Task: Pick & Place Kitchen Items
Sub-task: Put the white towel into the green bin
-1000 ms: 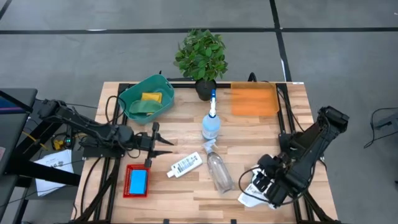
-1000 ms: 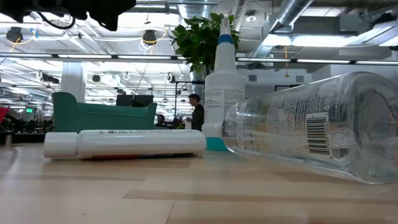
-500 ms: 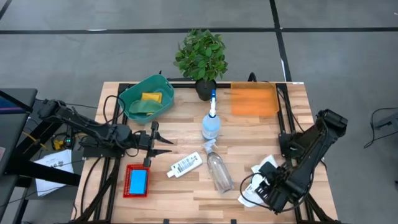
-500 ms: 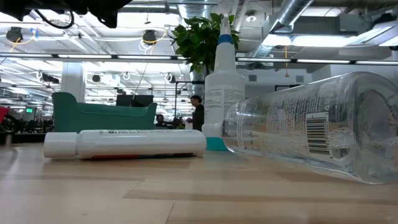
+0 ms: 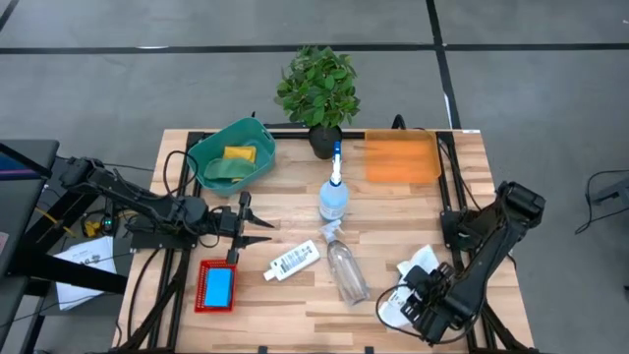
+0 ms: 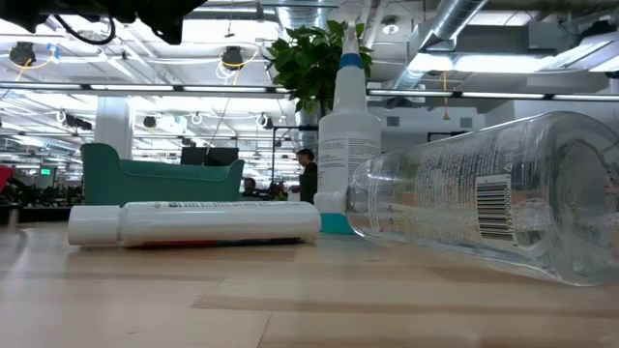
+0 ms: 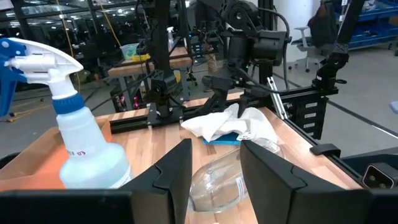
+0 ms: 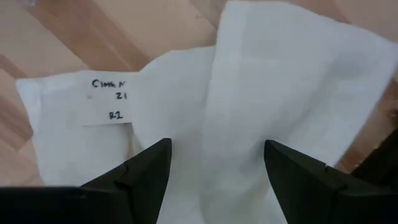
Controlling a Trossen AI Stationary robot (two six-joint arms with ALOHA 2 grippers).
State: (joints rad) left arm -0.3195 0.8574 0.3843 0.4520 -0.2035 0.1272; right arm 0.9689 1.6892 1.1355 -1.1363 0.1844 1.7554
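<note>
Grey concrete floor surrounds the wooden worktop [image 5: 393, 211]. From above, the right pincer [image 5: 425, 307] hangs over the white cloth [image 5: 413, 265] at about four o'clock, near the worktop's edge. The left pincer [image 5: 257, 232], half spread and holding nothing, waits at nine o'clock. A green basin [image 5: 232, 155] with a yellow sponge [image 5: 237, 154] sits at eleven, the plant [image 5: 317, 88] at twelve, an upright spray bottle [image 5: 334, 197] at centre, a second, lying bottle [image 5: 347, 272] and a small white bottle [image 5: 294, 261] below it, and a blue sponge [image 5: 217, 285] at seven.

At worktop height, the lying bottle [image 6: 484, 208] fills the right side, with the cloth out of view.

The left wrist view looks past the spray bottle [image 7: 81, 149] toward the cloth [image 7: 227, 121].

The right wrist view shows spread fingers [image 8: 140, 171] straddling the cloth's [image 8: 261, 93] folds. I'd worry they pinch only one loose layer, so the cloth slips or drags off the edge.
</note>
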